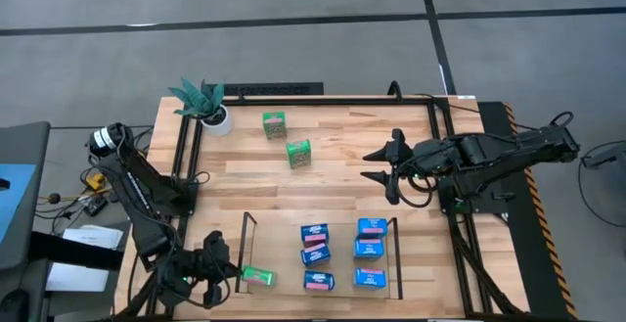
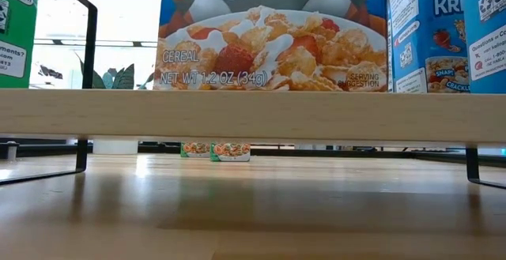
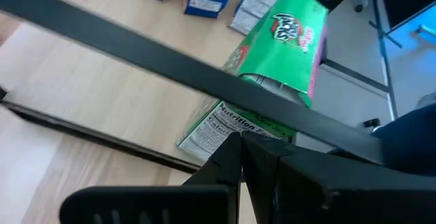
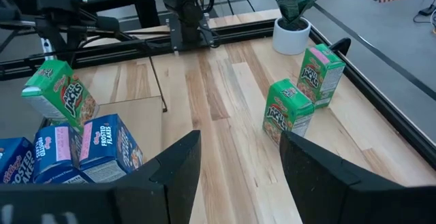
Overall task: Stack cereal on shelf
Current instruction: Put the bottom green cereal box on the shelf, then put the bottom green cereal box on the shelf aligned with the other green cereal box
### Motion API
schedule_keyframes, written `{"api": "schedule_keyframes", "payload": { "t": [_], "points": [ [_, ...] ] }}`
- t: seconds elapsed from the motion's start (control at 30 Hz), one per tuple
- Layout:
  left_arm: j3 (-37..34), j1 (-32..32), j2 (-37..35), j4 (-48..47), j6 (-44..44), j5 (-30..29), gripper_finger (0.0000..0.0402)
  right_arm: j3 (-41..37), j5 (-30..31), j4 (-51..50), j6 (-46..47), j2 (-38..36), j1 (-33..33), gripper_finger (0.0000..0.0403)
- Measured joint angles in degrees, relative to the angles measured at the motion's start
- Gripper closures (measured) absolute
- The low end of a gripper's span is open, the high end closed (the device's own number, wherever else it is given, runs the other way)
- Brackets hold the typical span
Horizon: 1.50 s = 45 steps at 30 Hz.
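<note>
L gripper (image 1: 227, 271) at the shelf's (image 1: 246, 234) left end near the tabletop's (image 1: 333, 180) front edge, jaws shut on nothing, beside a green cereal box (image 1: 258, 277) just inside the shelf's left rail. R gripper (image 1: 380, 163) hangs above mid-tabletop on the right, jaws wide apart w/ nothing in them. Six blue boxes (image 1: 314, 233) stand on the shelf's wood base; two more green boxes (image 1: 275, 124) sit upright towards the back near the potted plant (image 1: 203, 102).

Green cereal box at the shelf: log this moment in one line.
left claw: shut and empty, beside green cereal box | at shelf end | right claw: open, mid-table
</note>
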Motion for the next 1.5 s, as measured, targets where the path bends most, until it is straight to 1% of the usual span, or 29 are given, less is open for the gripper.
{"api": "schedule_keyframes", "payload": {
  "t": [0.17, 0.47, 0.63, 0.77, 0.9, 0.97, 1.03, 1.13, 1.23, 1.37, 1.43, 1.5],
  "points": [
    [0.0, 0.0, -0.03, 1.88, 1.26, 0.12, 0.0401, 0.0, 0.01, 0.0, 0.0, 0.01, 0.0, 0.0179],
    [0.0, 1.02, -0.04, 1.98, 1.34, 0.4, 0.0401, 0.0, 0.02, 0.0, 0.0, 0.02, 0.0, 0.0179],
    [-0.02, 1.36, -0.02, 4.84, 4.39, 1.54, 0.0401, 0.0, 0.02, -0.02, 0.0, 0.02, 0.0, 0.0179],
    [-0.02, 1.36, -0.02, 5.42, 4.47, 1.74, 0.0401, 0.03, 0.02, -0.3, -0.08, 1.06, 0.0, 0.0179],
    [-0.02, 1.36, -0.02, 5.03, 2.91, 4.77, 0.0401, 0.07, 0.04, -0.02, -0.17, 2.93, 0.0, 0.0179],
    [-0.01, 1.36, -0.11, 4.42, 1.43, 8.21, 0.0401, 0.0, 0.04, 0.38, -0.23, 4.1, 0.0, 0.0179],
    [0.0, 1.36, -0.97, 1.19, -1.49, 11.98, 0.0401, 0.02, 0.04, 0.86, -0.33, 4.71, -0.01, 0.0179],
    [-0.02, 1.34, -4.25, -3.65, -6.04, 17.03, 0.0401, 0.02, 0.04, 0.85, -0.62, 4.72, -0.47, 0.0179],
    [0.0, 0.86, -9.53, -7.86, -8.61, 20.14, 0.0401, 0.02, 0.04, 0.82, -1.47, 4.72, -1.34, 0.0179],
    [0.0, -0.03, -18.28, -14.3, -12.58, 20.55, 0.0396, 0.1, 0.05, 1.0, -1.66, 4.09, -2.22, 0.0179],
    [0.0, -0.11, -22.95, -17.78, -15.07, 20.46, 0.0384, 0.1, 0.04, 0.6, -1.76, 4.16, -2.63, 0.0179],
    [0.02, 0.02, -27.37, -20.34, -17.21, 18.92, 0.0367, 0.09, 0.04, 0.66, -2.04, 4.2, -2.86, 0.0179]
  ]
}}
